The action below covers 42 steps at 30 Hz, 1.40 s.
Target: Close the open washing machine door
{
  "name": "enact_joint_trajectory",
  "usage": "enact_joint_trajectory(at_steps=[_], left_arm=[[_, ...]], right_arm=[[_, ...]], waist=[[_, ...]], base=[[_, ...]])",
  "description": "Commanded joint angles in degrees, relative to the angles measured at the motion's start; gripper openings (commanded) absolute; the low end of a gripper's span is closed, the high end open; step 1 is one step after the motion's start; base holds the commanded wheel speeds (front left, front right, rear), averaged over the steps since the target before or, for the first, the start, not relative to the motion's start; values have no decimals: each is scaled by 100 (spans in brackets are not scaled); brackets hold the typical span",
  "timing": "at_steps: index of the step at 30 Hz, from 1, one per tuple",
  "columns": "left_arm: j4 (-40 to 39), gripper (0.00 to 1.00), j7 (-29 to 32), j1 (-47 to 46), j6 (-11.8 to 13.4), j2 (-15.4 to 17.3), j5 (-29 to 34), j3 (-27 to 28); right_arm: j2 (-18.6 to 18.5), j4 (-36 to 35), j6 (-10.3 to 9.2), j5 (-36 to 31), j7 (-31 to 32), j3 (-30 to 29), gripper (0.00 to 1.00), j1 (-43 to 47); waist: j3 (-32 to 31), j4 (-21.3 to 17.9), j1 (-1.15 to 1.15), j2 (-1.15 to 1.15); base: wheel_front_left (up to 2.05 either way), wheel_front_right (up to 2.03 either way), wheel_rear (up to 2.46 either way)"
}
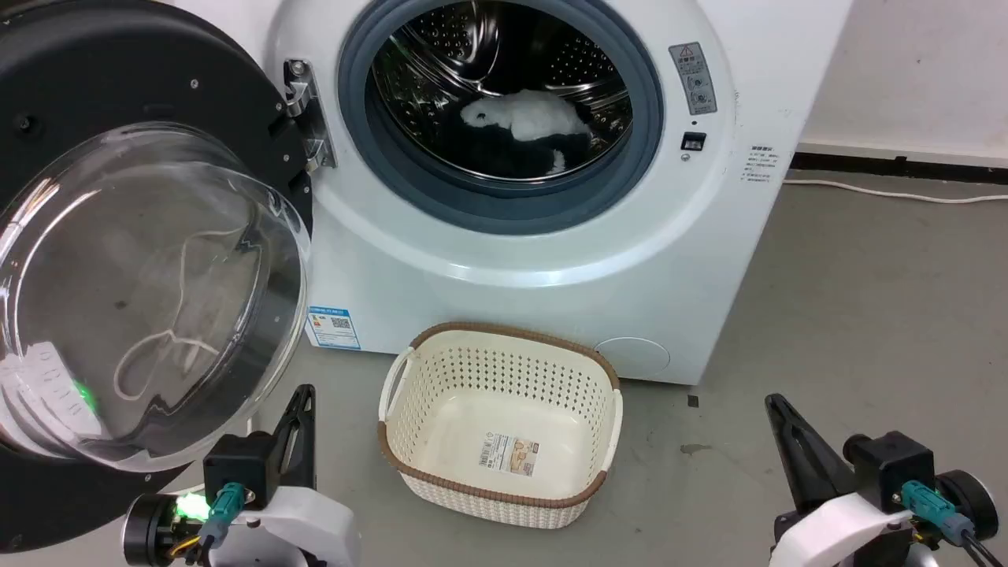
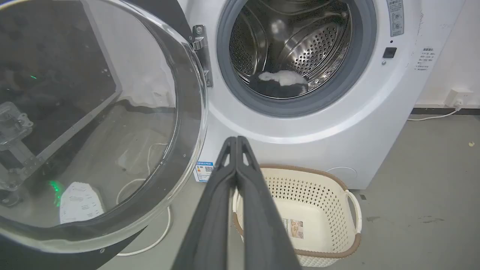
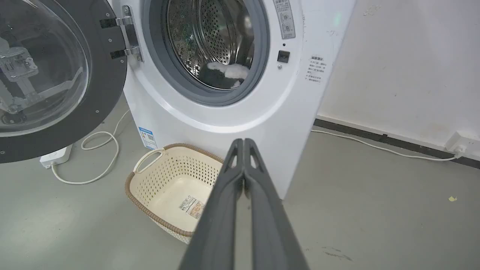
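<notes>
Our left gripper [image 2: 236, 139] has its two dark fingers pressed together with nothing between them. It hangs just beside the lower rim of the washing machine door [image 1: 150, 260]. Our right gripper [image 3: 243, 141] is likewise closed on nothing, well apart from the door and off the machine's right front corner. The door stands swung wide on its hinge [image 1: 303, 114] at the left of the washing machine [image 1: 551, 268]. Its domed glass bulges toward us and the drum mouth is fully uncovered.

What worries us most is the contact. We face the door's inner side, so we must reach round the rim or hook its edge. Slim fingers on curved glass or a rounded black frame could slip off and leave the door part-way. A push close to the hinge would give poor leverage and strain it. With too soft a swing, we judge the latch may not catch; with too hard a swing, the door could bounce back.

The white and dark laundry [image 1: 528, 126] lies well inside the drum, away from the grey gasket [image 1: 504, 216], so pinching seems unlikely. The cream basket [image 1: 409, 409] stands on the floor just in front of the machine, under the opening. It looks lower than the door's sweep, though our forearm could knock it. A white cord [image 3: 93, 157] loops on the floor below the door.
</notes>
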Motion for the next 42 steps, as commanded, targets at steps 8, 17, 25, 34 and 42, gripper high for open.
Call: enact_joint_trajectory(at_steps=[8,17,25,34,42], left_arm=[[-23,0,2,52,16,1,16,6],[-23,0,2,52,16,1,16,6],[-23,0,2,52,16,1,16,6],[1,100,-1,-1,0,0,0,1],[9,100,-53,-9,14,1,14,-38]], right_arm=[[22,-24,5,-42,3,-2,0,-68],[22,-24,5,-42,3,-2,0,-68],[22,-24,5,-42,3,-2,0,-68],[-1,0,0,3,-1,2,100,1],[0,15,0,67,-53,-30,100,11]], waist=[[0,0,0,0],[0,0,0,0],[0,0,0,0],[0,0,0,0],[0,4,0,0]], base=[[0,0,0],[0,0,0],[0,0,0],[0,0,0],[0,0,0]])
